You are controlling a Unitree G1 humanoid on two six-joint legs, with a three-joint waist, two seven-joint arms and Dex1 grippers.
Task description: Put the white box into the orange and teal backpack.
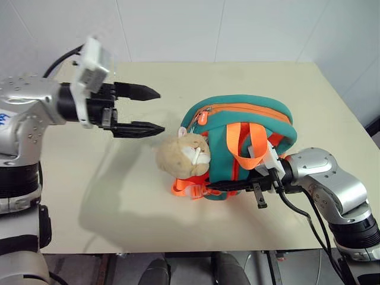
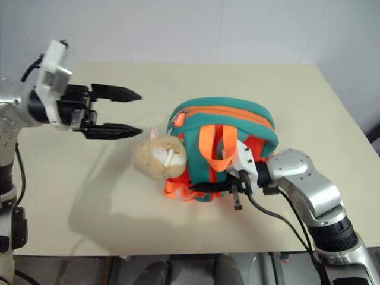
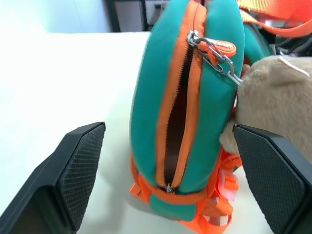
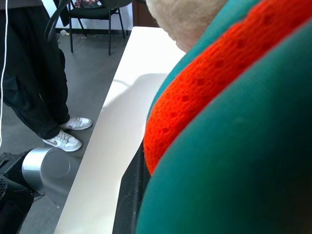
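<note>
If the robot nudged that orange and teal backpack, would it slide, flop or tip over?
The orange and teal backpack looks soft and padded, so it would probably squash and sag rather than hold shape. It stands on a narrow edge with the right hand against it, so it may tip. The plush toy would likely swing.

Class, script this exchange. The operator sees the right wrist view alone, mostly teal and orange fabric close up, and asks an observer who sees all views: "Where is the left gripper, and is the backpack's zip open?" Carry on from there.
Observer: The left gripper hangs in the air beside the backpack, on the plush toy's side, touching nothing.
Operator: Is it open?
Observer: Yes, its jaws stand wide apart, pointing toward the backpack.
Operator: And the zip?
Observer: The zip is open along the side that faces that gripper, and it is dark inside.
</note>
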